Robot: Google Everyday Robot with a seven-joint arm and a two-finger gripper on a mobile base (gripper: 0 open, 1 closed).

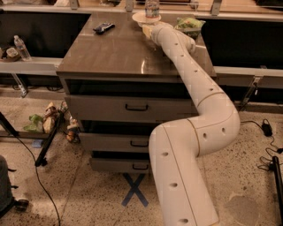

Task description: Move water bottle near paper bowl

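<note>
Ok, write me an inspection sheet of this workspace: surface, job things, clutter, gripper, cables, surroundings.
Surface: brown cabinet top, above drawers.
Job's things: water bottle upright at the far edge, by the paper bowl; in it or behind it, cannot tell.
Clutter: green snack bag right of the arm; dark flat object far left.
Gripper: gripper at the bowl's near rim.
Cables: black cable on the floor at left; more cables at right.
Surroundings: small bottle on the left ledge; floor litter; blue X.
</note>
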